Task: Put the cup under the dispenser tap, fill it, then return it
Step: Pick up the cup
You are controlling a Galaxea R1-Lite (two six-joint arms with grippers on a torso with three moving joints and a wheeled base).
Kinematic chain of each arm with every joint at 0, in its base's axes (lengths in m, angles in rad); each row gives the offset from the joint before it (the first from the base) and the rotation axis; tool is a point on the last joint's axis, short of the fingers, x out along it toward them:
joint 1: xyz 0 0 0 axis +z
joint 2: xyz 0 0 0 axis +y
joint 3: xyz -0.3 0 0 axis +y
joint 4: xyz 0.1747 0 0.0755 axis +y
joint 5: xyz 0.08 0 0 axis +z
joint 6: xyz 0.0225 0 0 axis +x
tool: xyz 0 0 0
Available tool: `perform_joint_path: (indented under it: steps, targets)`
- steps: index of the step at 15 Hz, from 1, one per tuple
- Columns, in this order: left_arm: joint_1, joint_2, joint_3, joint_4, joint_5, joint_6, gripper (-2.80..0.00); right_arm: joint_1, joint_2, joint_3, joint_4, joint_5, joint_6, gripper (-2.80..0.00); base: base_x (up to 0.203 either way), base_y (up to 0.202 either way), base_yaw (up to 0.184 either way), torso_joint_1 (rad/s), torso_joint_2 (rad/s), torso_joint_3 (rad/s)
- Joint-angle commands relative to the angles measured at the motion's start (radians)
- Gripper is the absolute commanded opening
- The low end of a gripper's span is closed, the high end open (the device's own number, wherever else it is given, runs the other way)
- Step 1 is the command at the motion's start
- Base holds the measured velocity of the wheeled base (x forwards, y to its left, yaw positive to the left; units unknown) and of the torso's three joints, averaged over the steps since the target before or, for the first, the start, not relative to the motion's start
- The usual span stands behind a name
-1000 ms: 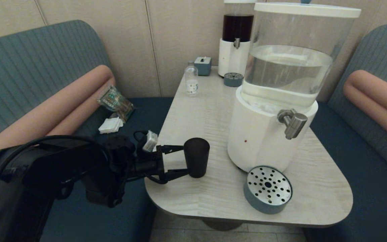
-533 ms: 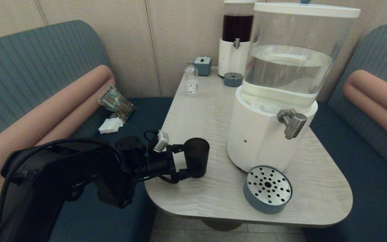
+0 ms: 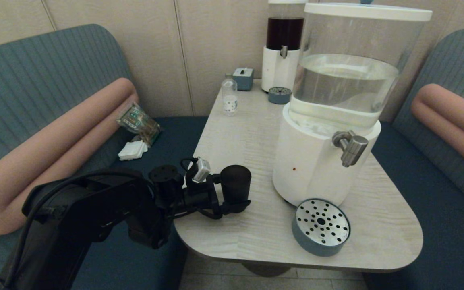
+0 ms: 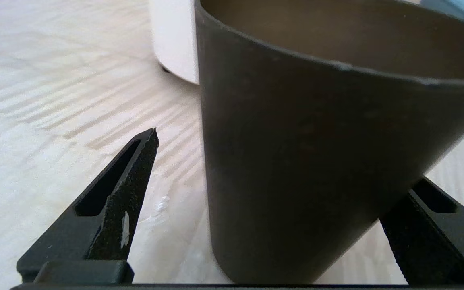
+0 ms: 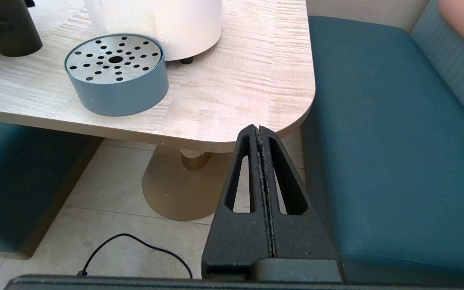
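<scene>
The cup (image 3: 236,183) is a dark tapered tumbler standing upright on the pale table (image 3: 240,137), left of the big clear-tank dispenser (image 3: 336,104). My left gripper (image 3: 234,192) is open with a finger on each side of the cup's lower half. In the left wrist view the cup (image 4: 316,141) fills the space ahead, and one fingertip (image 4: 147,149) stands apart from its wall. The dispenser tap (image 3: 351,147) juts from the white base, above a round perforated drip tray (image 3: 320,225). My right gripper (image 5: 259,129) is shut and empty, low by the table's near right corner.
A small clear bottle (image 3: 229,96), a blue box (image 3: 243,77), a small drip tray (image 3: 279,95) and a dark-liquid dispenser (image 3: 284,44) stand at the table's far end. A snack bag (image 3: 138,121) and napkins (image 3: 132,150) lie on the left bench. Teal benches flank the table.
My left arm has pushed forward toward the cup, so its fingers now reach along both sides of it. The cup has stayed in place.
</scene>
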Motion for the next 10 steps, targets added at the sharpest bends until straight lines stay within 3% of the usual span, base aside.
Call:
perform_joint_path:
  steps: [1,7,10]
  targets:
    - [-0.002,0.003,-0.006,-0.009,-0.005,-0.004,-2.80,0.000,-0.002,0.000,0.000,-0.001,0.000,-2.80,0.000,0.000,0.000,0.000,0.00,0.000]
    - [-0.013,-0.030,0.011,-0.009,0.005,-0.004,-2.80,0.000,-0.002,0.000,0.000,0.000,0.000,-2.80,0.000,0.000,0.000,0.000,0.00,0.000]
    - [-0.032,-0.143,0.127,-0.009,0.005,-0.004,-2.80,0.000,-0.002,0.000,0.000,0.001,0.000,-2.80,0.000,0.000,0.000,0.000,0.00,0.000]
